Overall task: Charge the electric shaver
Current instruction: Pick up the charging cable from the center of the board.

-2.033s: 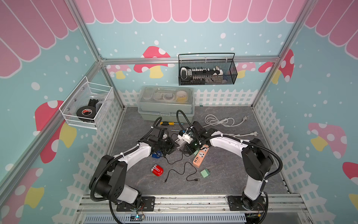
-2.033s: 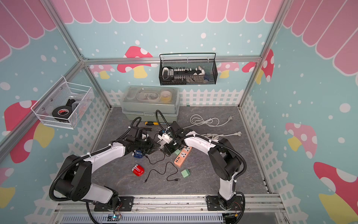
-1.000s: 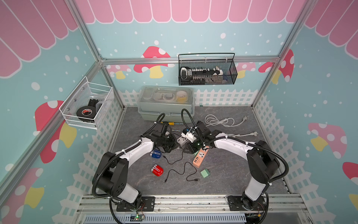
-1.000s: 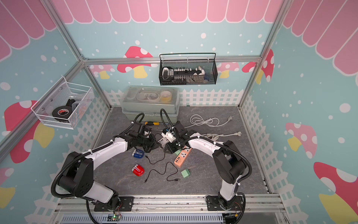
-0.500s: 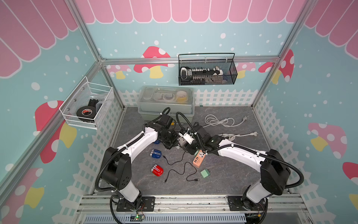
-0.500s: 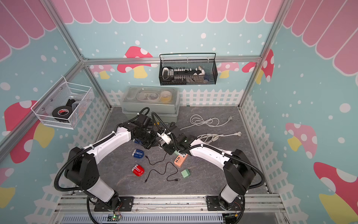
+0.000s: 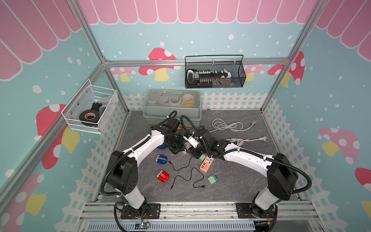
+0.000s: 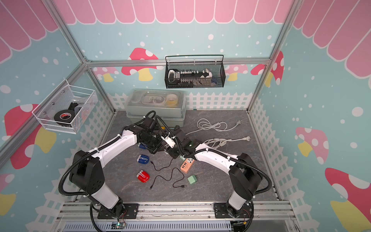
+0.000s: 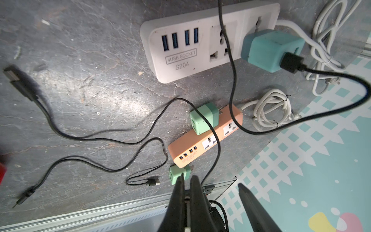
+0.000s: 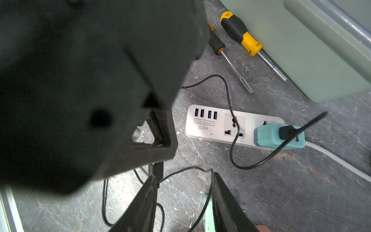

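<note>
Left gripper (image 9: 187,186) pinches the black cable plug (image 10: 157,169); my right gripper (image 10: 183,174) hovers half-open beside it, I judge for a handover.

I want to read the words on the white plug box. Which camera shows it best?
The left wrist view: the white power strip lies close and sharp, label readable. The right wrist view shows it smaller. In both top views the arms mostly hide it.

Both top views give you soft, even light and faint shadows. In the left wrist view the worktop (image 9: 120,104) carries a pale sheen and a USB plug (image 9: 14,75) blurs; in the right wrist view, black housing (image 10: 70,90) looms unfocused.
</note>
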